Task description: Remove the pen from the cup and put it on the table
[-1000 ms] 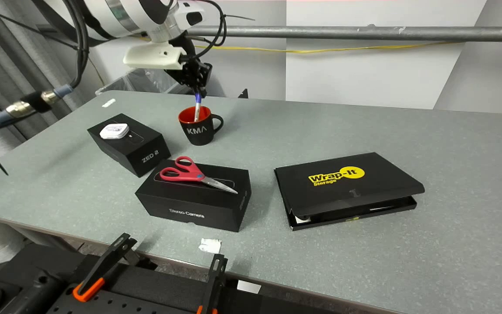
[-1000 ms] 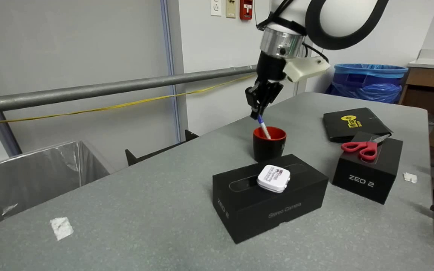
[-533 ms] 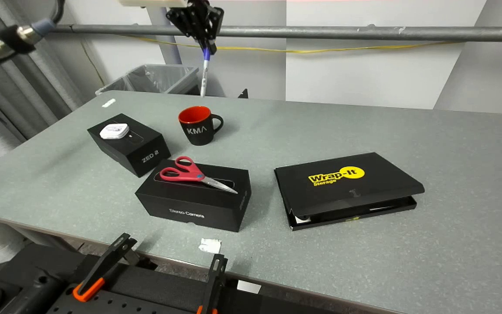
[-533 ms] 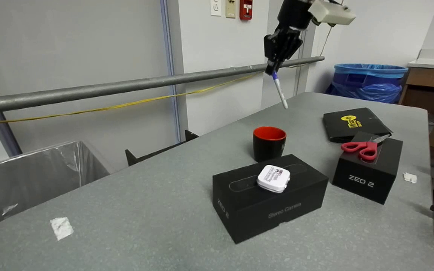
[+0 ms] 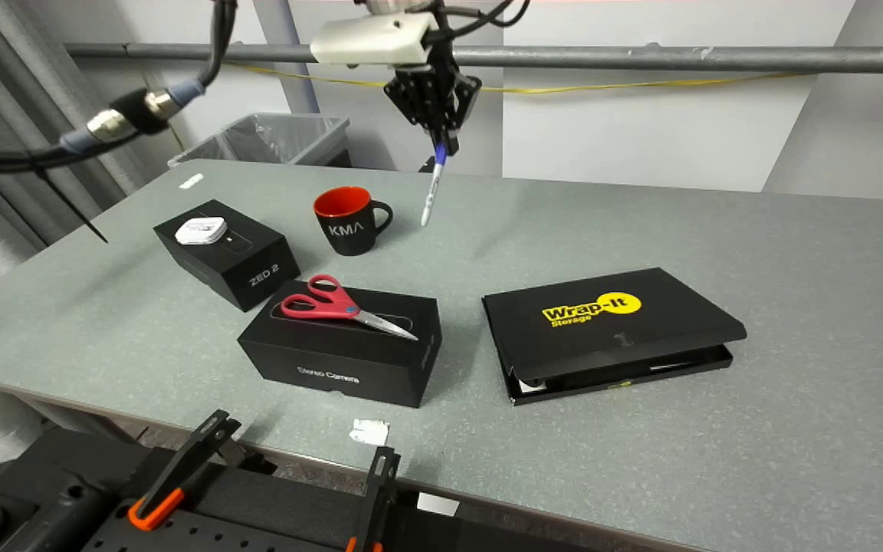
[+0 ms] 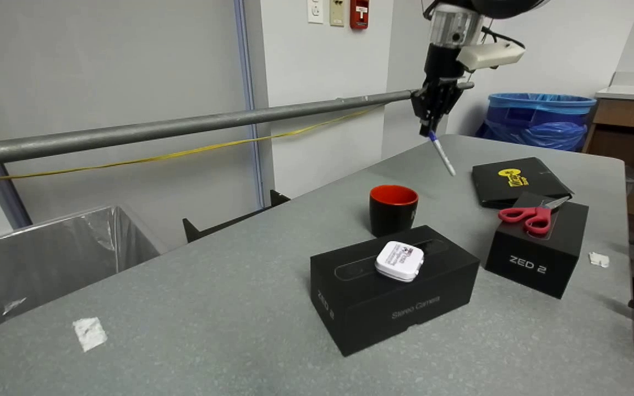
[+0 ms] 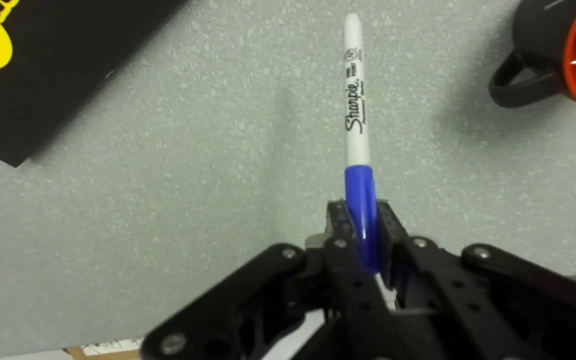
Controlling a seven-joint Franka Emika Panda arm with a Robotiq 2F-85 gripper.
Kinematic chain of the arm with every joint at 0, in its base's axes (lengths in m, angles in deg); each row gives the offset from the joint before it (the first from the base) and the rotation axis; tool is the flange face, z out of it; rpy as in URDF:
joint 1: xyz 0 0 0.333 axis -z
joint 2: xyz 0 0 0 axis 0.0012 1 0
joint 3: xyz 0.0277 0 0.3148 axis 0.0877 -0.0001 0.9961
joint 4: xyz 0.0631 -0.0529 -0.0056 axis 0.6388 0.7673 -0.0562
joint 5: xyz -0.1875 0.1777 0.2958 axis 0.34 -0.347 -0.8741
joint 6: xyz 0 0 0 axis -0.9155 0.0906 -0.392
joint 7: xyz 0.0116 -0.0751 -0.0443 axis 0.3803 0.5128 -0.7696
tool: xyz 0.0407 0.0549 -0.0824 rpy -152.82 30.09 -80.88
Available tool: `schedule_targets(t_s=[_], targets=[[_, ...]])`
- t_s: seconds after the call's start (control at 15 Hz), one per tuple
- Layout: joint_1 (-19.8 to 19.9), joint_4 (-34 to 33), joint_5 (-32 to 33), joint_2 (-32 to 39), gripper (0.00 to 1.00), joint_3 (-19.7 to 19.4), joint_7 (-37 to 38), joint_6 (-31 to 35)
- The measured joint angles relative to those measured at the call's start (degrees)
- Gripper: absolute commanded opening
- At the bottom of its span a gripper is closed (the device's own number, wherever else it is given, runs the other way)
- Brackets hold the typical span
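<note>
One black box (image 5: pixel 231 264) stands farthest left in an exterior view, a white case (image 5: pixel 201 231) resting on top. Next, a second black box (image 5: pixel 334 364) carries red-handled scissors (image 5: pixel 349 308). Behind it, the mug (image 5: pixel 349 234) stands upright on the tabletop (image 5: pixel 457 253), handle toward the right; nothing rises above its rim. Further right, from where I stand, the pen (image 5: pixel 434 184) hangs in the air, apart from the mug, white end down and slanting. The jaws are closed on its blue end; the wrist view shows one jaw on either side. Firmness of grip cannot be determined. Farthest right lies a flat black box (image 5: pixel 610 331).

Assessment: removal judged complete, placing outstanding. The stretch of tabletop between mug and flat black box appears the sound choice. Recommended: lower slowly, away from the handle, tipping the pen nearer level on the way, since the white end would otherwise land first and could pivot in the grip. Release only at contact. A round barrel may roll; observe it settle before lifting off.
</note>
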Motion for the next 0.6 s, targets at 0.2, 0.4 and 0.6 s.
schedule_targets(t_s=[0.2, 0.4, 0.6], targets=[[0.18, -3.76, -0.35, 6.95, 0.04, 0.5, -0.02, -0.46], [-0.17, -7.35, -0.38, 11.6, 0.04, 0.98, -0.02, -1.14], [-0.26, -10.54, -0.39, 14.77, 0.04, 1.47, -0.02, -1.93]])
